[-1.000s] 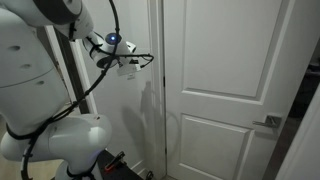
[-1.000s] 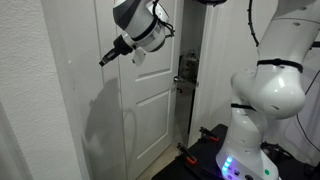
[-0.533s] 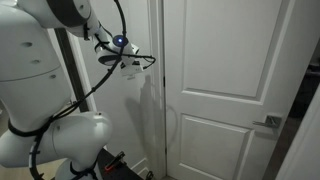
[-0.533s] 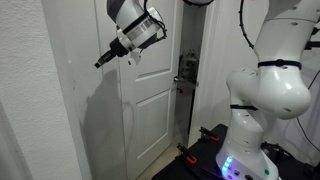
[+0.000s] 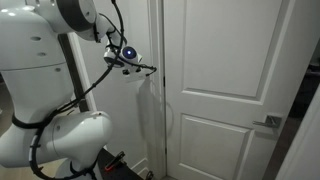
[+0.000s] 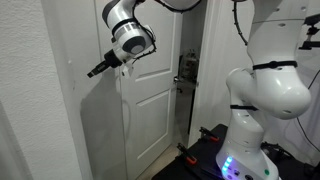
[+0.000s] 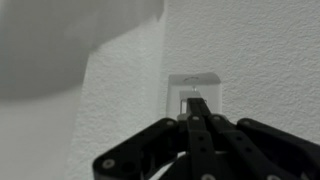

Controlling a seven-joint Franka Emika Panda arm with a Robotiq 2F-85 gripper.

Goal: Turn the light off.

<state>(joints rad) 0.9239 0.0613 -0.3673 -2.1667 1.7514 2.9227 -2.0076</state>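
A white wall switch plate with a small toggle sits on the textured white wall, just above centre in the wrist view. My gripper is shut and empty, its joined black fingertips pointing at the toggle and still a little way short of it. In both exterior views the gripper reaches toward the wall beside the door frame. The switch itself does not show clearly in the exterior views.
A white panelled door with a metal lever handle stands next to the wall. The door also shows in an exterior view. The robot's white base stands on a black stand close by.
My gripper has moved toward the wall, away from the door, and sits closer to the switch than a second ago. It stays shut.
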